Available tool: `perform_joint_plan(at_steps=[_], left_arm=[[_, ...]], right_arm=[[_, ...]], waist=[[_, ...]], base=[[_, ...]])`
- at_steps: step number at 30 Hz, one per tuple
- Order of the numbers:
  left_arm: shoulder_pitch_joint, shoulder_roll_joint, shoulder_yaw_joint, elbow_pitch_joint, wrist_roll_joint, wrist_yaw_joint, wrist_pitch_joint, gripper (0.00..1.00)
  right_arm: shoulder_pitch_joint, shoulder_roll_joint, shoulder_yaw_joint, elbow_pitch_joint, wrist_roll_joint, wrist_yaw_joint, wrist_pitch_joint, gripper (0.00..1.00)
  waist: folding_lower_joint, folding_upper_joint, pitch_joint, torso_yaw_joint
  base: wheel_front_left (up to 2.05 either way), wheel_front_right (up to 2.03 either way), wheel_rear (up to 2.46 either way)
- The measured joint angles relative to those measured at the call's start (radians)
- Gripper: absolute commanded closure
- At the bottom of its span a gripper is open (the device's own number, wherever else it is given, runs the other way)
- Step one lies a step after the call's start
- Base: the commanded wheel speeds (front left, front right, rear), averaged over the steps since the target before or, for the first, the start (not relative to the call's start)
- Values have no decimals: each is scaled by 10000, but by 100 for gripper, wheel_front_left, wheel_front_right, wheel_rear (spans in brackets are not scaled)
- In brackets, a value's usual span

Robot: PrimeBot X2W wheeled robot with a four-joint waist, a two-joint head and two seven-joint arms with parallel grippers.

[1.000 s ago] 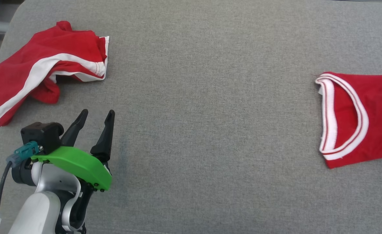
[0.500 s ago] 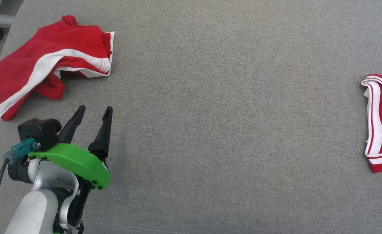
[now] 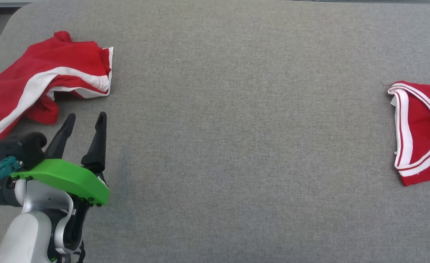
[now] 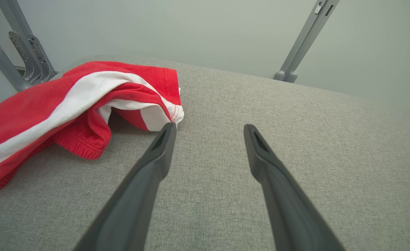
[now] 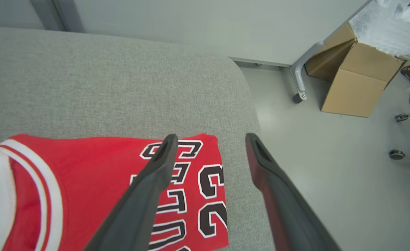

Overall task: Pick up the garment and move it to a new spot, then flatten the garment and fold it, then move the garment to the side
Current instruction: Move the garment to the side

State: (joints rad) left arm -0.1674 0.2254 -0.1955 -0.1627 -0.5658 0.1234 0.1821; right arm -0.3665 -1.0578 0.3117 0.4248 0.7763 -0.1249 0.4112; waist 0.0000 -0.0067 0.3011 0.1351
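garments: 2, jersey point(image 3: 425, 131), shorts point(image 3: 36, 84) | left gripper point(image 3: 86, 117) fingers point(image 4: 145, 174) released | right gripper point(image 5: 210, 136) fingers point(image 5: 147, 188) released

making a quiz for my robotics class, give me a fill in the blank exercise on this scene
1. The crumpled red garment with a white stripe lies on the grey fabric surface at the robot's ___ side.
2. The folded red jersey with a white collar band carries white-outlined lettering coloured ___.
3. The left gripper has its fingers ___, with nothing between them.
4. The brown box on the floor is made of ___.
Missing words: left; black; open; cardboard
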Motion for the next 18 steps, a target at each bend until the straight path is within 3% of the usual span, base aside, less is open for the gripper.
perform_joint_plan(at_steps=[6, 8, 11, 18], left_arm=[[43, 6, 286, 249, 4, 2, -454, 0], [57, -111, 382, 454, 0, 2, -771, 0], [207, -161, 525, 633, 13, 2, -1122, 0], [1048, 441, 694, 1003, 905, -4, -2142, 0]], right_arm=[[-922, 742, -92, -1509, -696, 0, -1904, 0], [-946, 1549, -33, -2121, -732, 0, -2721, 0], [-802, 2184, 100, -2610, -736, 0, -3534, 0], [672, 3808, 675, -3202, -945, 0, -4991, 0]], waist=[[0, 0, -315, -380], [0, 0, -546, -537], [0, 0, -821, -666], [0, 0, -1467, -991]], base=[[0, 0, 0], [0, 0, 0], [0, 0, 0], [0, 0, 0]])
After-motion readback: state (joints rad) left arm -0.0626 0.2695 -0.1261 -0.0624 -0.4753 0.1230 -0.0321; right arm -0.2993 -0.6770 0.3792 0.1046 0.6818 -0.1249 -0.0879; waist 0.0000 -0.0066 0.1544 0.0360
